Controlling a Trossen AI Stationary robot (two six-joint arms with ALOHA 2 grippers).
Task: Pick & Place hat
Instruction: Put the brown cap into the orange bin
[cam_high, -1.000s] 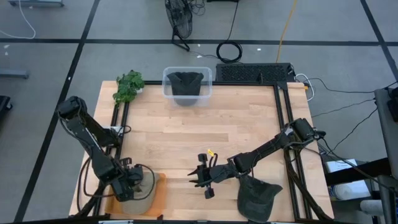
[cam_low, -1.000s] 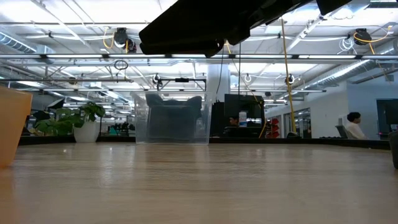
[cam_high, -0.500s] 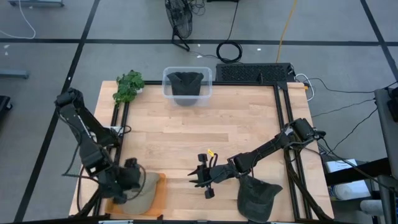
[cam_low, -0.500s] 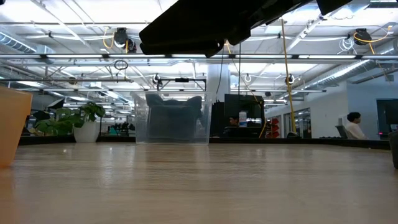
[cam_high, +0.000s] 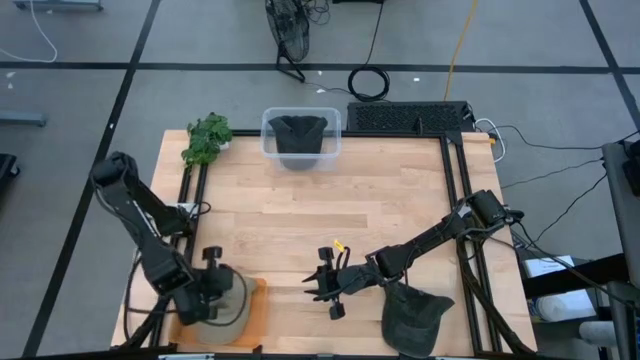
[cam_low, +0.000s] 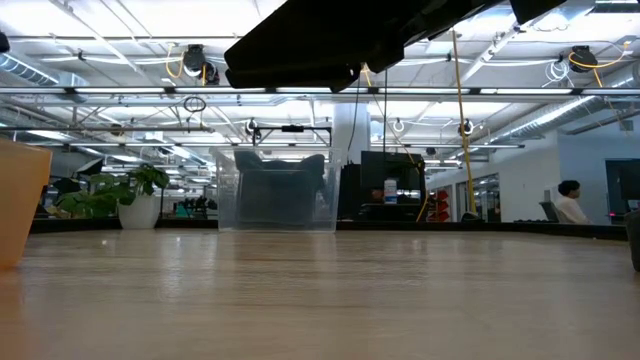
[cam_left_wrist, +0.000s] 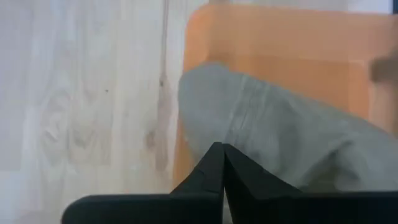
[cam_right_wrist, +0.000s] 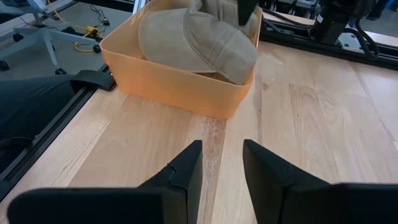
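Khaki cloth sits below our left gripper (cam_left_wrist: 219, 163) fingers, pressed together over the hat (cam_high: 228, 305) in the orange bin (cam_high: 257, 296) at the table's seven o'clock. We should open and lower onto the hat to grip it. Our left arm folds steeply down; the right gripper (cam_high: 323, 284) waits spread at centre.

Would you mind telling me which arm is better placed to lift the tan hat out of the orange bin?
The left: the left gripper is right over the tan hat in the orange bin, jaws shut. The right gripper waits mid-table, jaws open.
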